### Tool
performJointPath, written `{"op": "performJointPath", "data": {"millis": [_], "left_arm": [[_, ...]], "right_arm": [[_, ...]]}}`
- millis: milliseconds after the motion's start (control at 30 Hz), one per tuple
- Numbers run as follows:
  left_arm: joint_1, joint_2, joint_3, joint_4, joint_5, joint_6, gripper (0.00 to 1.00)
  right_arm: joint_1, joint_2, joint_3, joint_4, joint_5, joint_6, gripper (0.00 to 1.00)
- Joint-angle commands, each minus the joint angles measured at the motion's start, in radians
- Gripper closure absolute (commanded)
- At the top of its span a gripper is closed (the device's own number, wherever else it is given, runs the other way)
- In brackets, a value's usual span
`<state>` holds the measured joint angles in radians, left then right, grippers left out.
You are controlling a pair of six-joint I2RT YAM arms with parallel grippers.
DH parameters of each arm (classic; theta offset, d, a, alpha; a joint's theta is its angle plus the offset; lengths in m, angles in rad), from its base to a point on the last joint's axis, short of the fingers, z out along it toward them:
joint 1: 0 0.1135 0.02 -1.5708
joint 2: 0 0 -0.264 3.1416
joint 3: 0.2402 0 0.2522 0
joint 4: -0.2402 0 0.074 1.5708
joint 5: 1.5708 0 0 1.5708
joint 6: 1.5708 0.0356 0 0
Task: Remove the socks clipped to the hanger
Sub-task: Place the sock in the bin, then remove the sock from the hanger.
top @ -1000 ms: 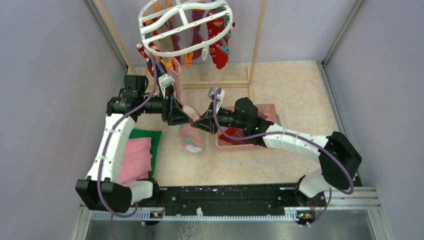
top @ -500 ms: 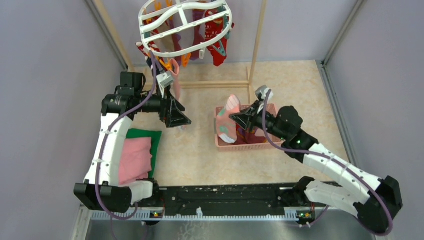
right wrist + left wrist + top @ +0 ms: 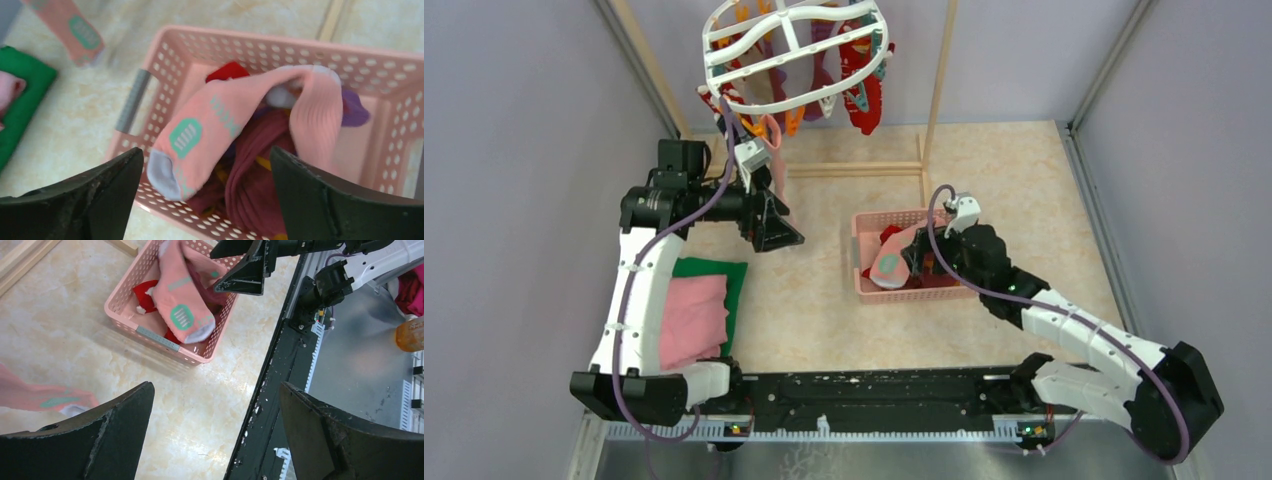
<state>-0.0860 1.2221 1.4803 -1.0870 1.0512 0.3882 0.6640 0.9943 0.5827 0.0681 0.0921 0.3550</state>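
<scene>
Item one: the hanger (image 3: 796, 55), a white oval ring with cross bars, hangs at the far end beside a wooden pole frame (image 3: 939, 90). Red and patterned socks (image 3: 864, 95) dangle from its clips, and we count one pink sock (image 3: 776, 150) hanging at its near-left side, just above the left arm. Item two: a pink mesh basket (image 3: 864, 290) stands on the table (image 3: 824, 320), right of centre, and holds red, maroon and purple socks. A second pink sock (image 3: 220, 125) with a green patch lies across that pile, its grey toe inside the near rim. Item three: the right fingers (image 3: 921, 258) hover over the basket, spread wide, one on each side of this sock and gripping nothing. Item four: the left fingers (image 3: 784, 238) hang in the air left of the basket, also wide apart and empty. Item five: a folded pink cloth (image 3: 694, 315) rests on a green cloth (image 3: 729, 275) by the left arm.
</scene>
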Motion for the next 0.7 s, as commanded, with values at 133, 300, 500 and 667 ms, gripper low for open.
{"op": "performJointPath", "data": {"millis": [133, 300, 500, 667], "left_arm": [[-0.001, 0.007, 0.071, -0.02, -0.02, 0.037, 0.01], [0.0, -0.003, 0.092, -0.014, -0.07, 0.019, 0.01], [0.006, -0.01, 0.097, -0.034, -0.101, 0.02, 0.01], [0.146, -0.006, 0.121, -0.109, -0.055, 0.097, 0.01]], "right_arm": [[-0.01, -0.027, 0.104, -0.156, 0.136, 0.032, 0.01], [-0.012, -0.049, 0.134, -0.085, 0.136, 0.076, 0.01], [-0.14, 0.139, 0.129, 0.105, -0.027, 0.102, 0.16], [-0.021, 0.246, 0.193, 0.292, -0.044, -0.002, 0.21]]}}
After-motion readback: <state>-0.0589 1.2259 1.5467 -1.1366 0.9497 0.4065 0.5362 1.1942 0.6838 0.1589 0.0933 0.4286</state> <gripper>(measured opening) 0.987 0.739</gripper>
